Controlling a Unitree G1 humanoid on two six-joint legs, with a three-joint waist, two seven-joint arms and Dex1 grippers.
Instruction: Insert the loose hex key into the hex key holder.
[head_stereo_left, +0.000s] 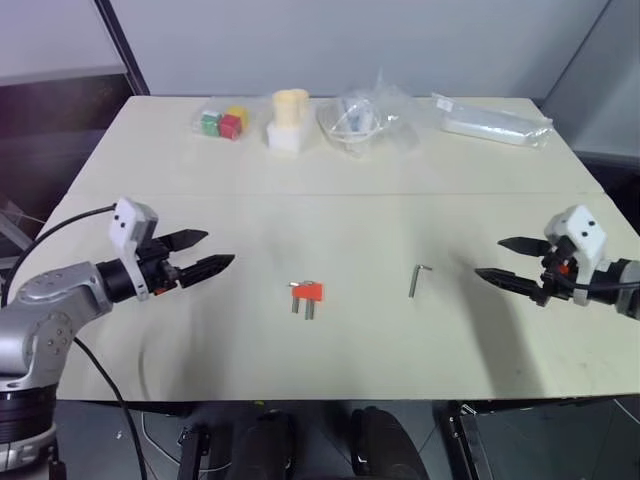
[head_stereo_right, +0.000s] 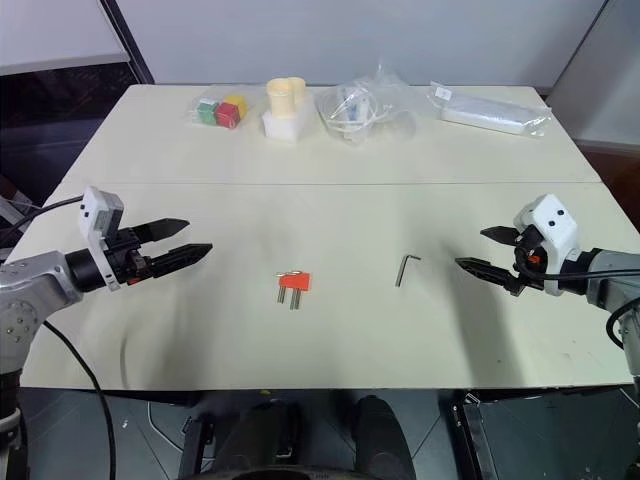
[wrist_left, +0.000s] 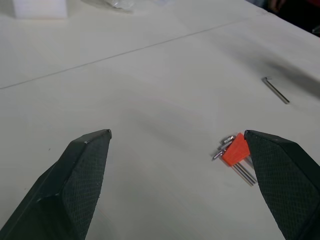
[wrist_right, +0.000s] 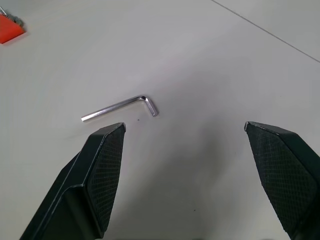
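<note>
Right gripper (head_stereo_right: 480, 251), jaws spread and empty, faces the loose hex key (wrist_right: 120, 107) lying flat just ahead; pinch its long shank squarely. Left gripper (head_stereo_left: 205, 253), likewise spread, faces the hex key holder (head_stereo_left: 308, 293).

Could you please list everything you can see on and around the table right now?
table: one, cream, spans the scene
loose hex key: one, grey, lying flat right of centre
hex key holder: one, red-orange with grey keys, near centre
toy cubes: a few, green, red, yellow, bagged, far left
white block: one, far edge, pale yellow cups on it
clear bag: one, far centre
wrapped white pack: one, far right
left gripper: fingers open, empty, left of holder
right gripper: fingers open, empty, right of key
</note>
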